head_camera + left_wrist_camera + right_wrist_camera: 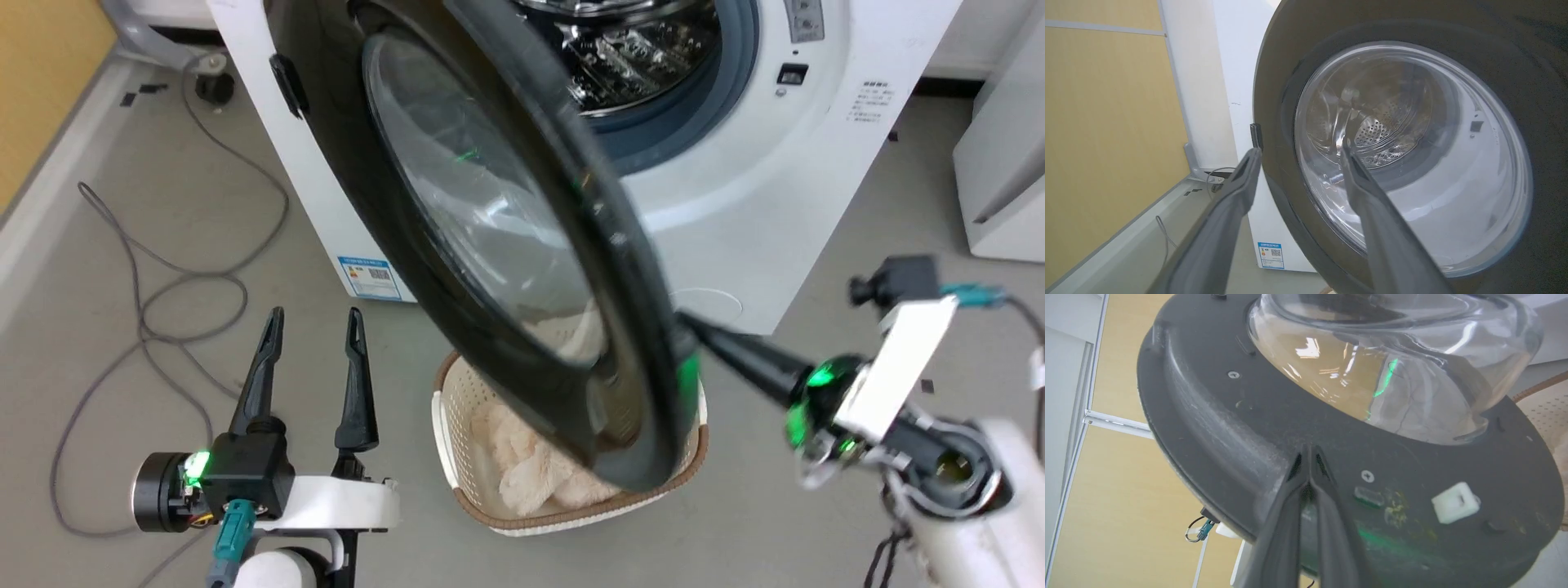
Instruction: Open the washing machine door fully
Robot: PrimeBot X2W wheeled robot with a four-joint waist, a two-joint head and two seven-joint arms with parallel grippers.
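Below door [482, 220], basket [571, 519] (cream cloth [522, 461])

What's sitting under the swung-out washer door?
A white basket with a brown rim, holding cream fluffy fabric. The washing machine door covers the basket's back and middle, so that part of its contents is hidden.

Left gripper [316, 318]: two long tapered fingers [258, 371], matte black. Behind them sits a black square block [249, 478] with a green LED [194, 467] lit. Black motor drum [155, 494] off the block's side, teal plug [231, 531] under it, white wrist shell [343, 502] further back.

Right gripper [690, 322]: same dark fingers, green light ring [816, 384] at their root. Behind that, a flat white plate [898, 359] carrying a small black camera [894, 282] with a teal connector [971, 294] and dark lead. White forearm [1004, 490] behind, black cables [886, 555] hanging off it.
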